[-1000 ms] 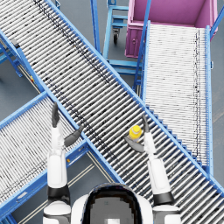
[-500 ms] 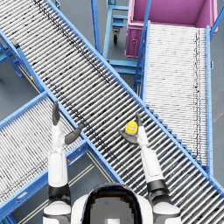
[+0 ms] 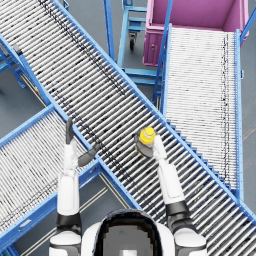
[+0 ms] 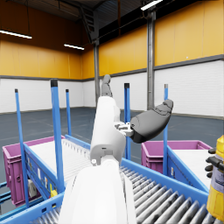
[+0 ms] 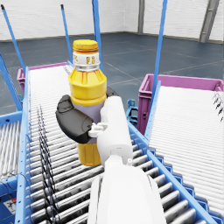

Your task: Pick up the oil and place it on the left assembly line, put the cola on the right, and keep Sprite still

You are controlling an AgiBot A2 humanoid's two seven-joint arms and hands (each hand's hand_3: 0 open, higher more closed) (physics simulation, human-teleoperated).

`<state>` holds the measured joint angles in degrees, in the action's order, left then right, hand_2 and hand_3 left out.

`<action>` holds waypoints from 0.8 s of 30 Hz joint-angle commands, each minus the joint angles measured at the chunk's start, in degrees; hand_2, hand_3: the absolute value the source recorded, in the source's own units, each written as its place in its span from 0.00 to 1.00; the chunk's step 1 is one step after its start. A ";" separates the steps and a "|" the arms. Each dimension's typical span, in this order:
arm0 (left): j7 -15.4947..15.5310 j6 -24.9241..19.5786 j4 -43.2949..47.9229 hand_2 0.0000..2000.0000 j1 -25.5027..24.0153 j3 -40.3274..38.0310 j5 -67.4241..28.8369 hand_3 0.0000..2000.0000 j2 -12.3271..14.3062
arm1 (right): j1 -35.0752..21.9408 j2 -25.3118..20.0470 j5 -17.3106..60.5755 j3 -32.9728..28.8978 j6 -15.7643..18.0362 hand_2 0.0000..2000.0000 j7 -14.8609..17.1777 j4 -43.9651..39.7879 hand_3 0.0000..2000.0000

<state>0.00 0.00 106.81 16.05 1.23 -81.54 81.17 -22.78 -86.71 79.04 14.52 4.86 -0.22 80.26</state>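
The oil bottle point(image 3: 147, 135), yellow with a yellow cap, stands upright in my right hand point(image 3: 141, 147), which grips its body above the central roller conveyor point(image 3: 100, 100). The right wrist view shows the oil bottle point(image 5: 89, 87) close up, with the dark fingers point(image 5: 72, 122) of my right hand wrapped round its lower half. My left hand point(image 3: 75, 145) is raised over the near edge of the same conveyor, fingers apart and holding nothing. In the left wrist view my left hand point(image 4: 146, 124) is spread, and the oil bottle point(image 4: 216, 188) shows at the frame edge. No cola or Sprite is in view.
A left roller line point(image 3: 25, 160) runs at the lower left and a right roller line point(image 3: 200, 100) at the upper right, ending at a pink bin point(image 3: 200, 15). Blue rails and posts border every conveyor. A blue cart point(image 3: 132, 25) stands beyond the central line.
My right hand has carried the oil bottle a little farther away and to the left over the central conveyor. The left arm has moved a little to the right.
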 commanded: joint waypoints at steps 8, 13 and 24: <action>0.00 0.00 -0.17 0.00 -3.00 17.77 -0.02 0.00 -0.44 | -9.95 1.99 0.00 9.89 4.85 1.00 0.00 18.89 1.00; 0.00 0.00 -2.78 0.00 -0.41 19.74 -0.03 0.00 2.24 | -6.72 3.86 0.00 17.69 6.21 1.00 0.27 21.51 1.00; -0.38 -9.91 -0.22 1.00 -1.17 17.77 -0.18 0.49 2.23 | -5.95 6.16 0.28 21.28 2.10 1.00 -0.43 22.32 1.00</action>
<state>-0.43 -10.23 105.35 13.99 19.81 -81.74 82.87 -28.47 -80.28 79.27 34.66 6.40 -0.64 102.50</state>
